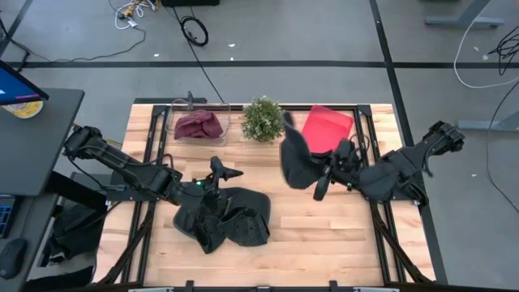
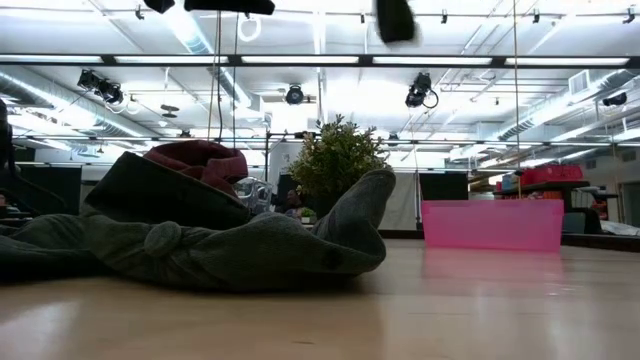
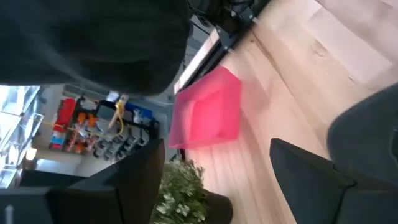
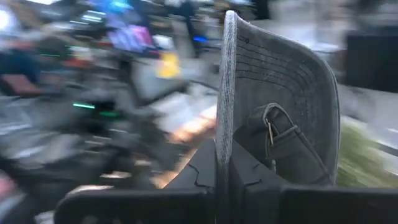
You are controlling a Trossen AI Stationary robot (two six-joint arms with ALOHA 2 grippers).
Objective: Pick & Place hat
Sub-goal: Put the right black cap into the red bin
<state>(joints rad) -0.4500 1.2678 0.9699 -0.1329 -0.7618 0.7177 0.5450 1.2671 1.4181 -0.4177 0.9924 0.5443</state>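
A dark grey hat (image 1: pixel 296 158) is up in the air by the pink bin (image 1: pixel 326 130), with my right gripper (image 1: pixel 323 169) shut on it. The right wrist view shows the hat's inside and its buckle strap (image 4: pixel 273 134). Several more dark hats lie in a pile (image 1: pixel 227 217) on the table's near middle; the low view shows the pile (image 2: pixel 200 245) resting flat on the wood. My left gripper (image 1: pixel 220 169) hovers open just beyond the pile, touching nothing; its fingers (image 3: pixel 140 180) stand wide apart. My right gripper pinches the grey hat's rim (image 4: pixel 225 134) between its two fingers, close to the buckle strap. The rim runs along the fingers and is seen edge-on. The hat is lifted clear of the table, standing out past the fingertips toward the table's left.
A small potted plant (image 1: pixel 262 118) stands at the far edge between the pink bin and a clear container (image 1: pixel 180 128) holding a maroon hat (image 1: pixel 199 125). Bare wood lies near the table's front right (image 1: pixel 340 235). A desk with a screen (image 1: pixel 24 101) stands off to the left.
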